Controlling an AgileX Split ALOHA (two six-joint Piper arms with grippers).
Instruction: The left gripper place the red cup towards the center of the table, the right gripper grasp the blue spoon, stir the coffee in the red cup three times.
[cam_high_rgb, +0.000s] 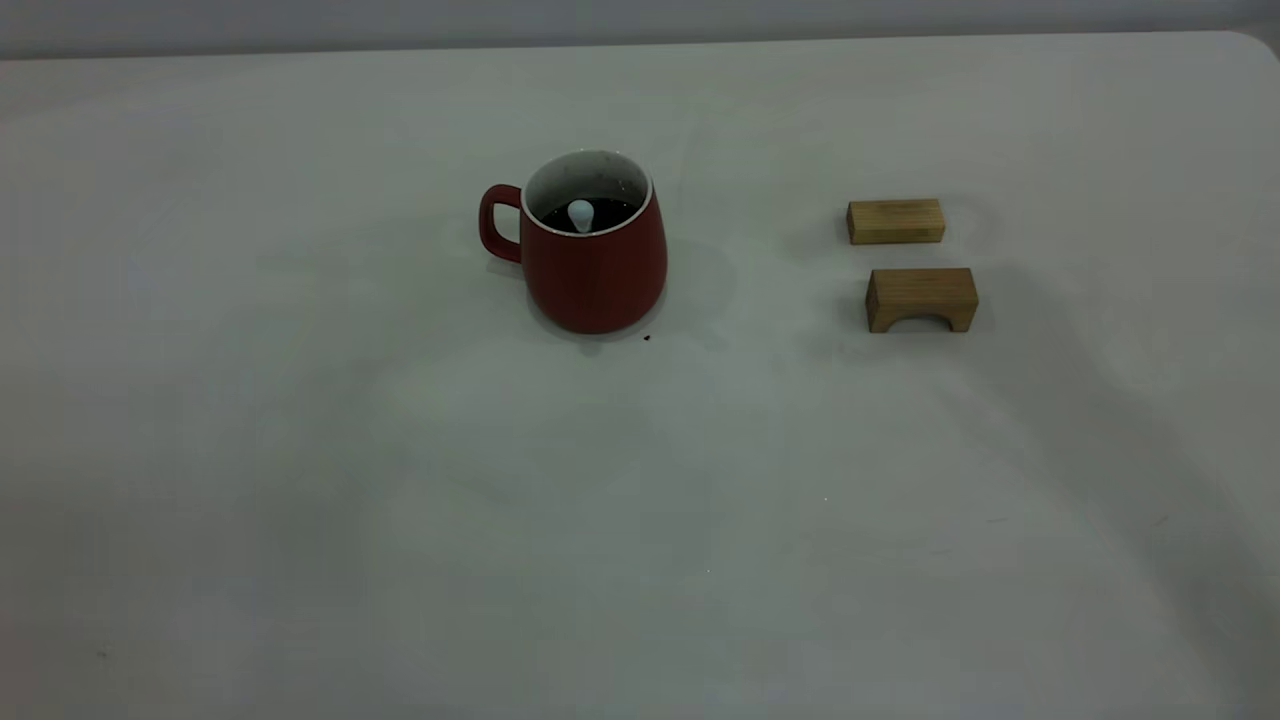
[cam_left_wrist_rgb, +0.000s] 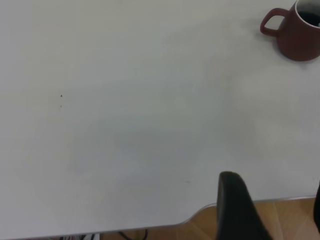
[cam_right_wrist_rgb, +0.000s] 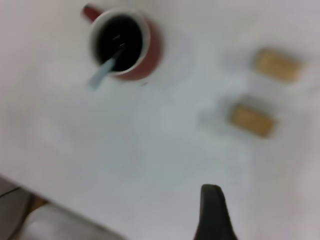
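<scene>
Cup (cam_high_rgb: 596, 262) is seen upright on the tabletop (cam_high_rgb: 300, 480), near the middle, handle toward the left arm's side. Coffee (cam_high_rgb: 610, 210) fills it to a little below the white rim. Spoon (cam_high_rgb: 581, 215) stands in the coffee, leaning on the rim; only the pale handle end shows from the exterior view, while the right wrist view shows the handle (cam_right_wrist_rgb: 102, 72) sloping out over the rim, bowl submerged. Two wooden blocks (cam_high_rgb: 908, 262) lie well apart from the cup, on the right arm's side. A small dark speck (cam_high_rgb: 647, 338) is noted just beside the cup's base, possibly a splash.

Neither arm appears in the exterior view. Left gripper (cam_left_wrist_rgb: 239, 207) is seen only as two dark fingers over the tabletop's edge, far from the cup (cam_left_wrist_rgb: 295, 31); right gripper (cam_right_wrist_rgb: 212, 212) as just one finger, well off from the cup (cam_right_wrist_rgb: 127, 45). Both pairs of jaws are spread. Nothing is held.

Handling, judged: the cup is taken to be ceramic, stiff, fairly heavy with liquid, glazed and likely slippery, breakable if tipped. The wide base should keep it steady; the handle or upper wall would offer the firmer hold. The spoon is light and rigid; the smooth rounded handle could slip or pivot, so it is best pinched on the exposed stem above the rim.

Cup appears placed; the spoon is already in the coffee and free of both grippers.
</scene>
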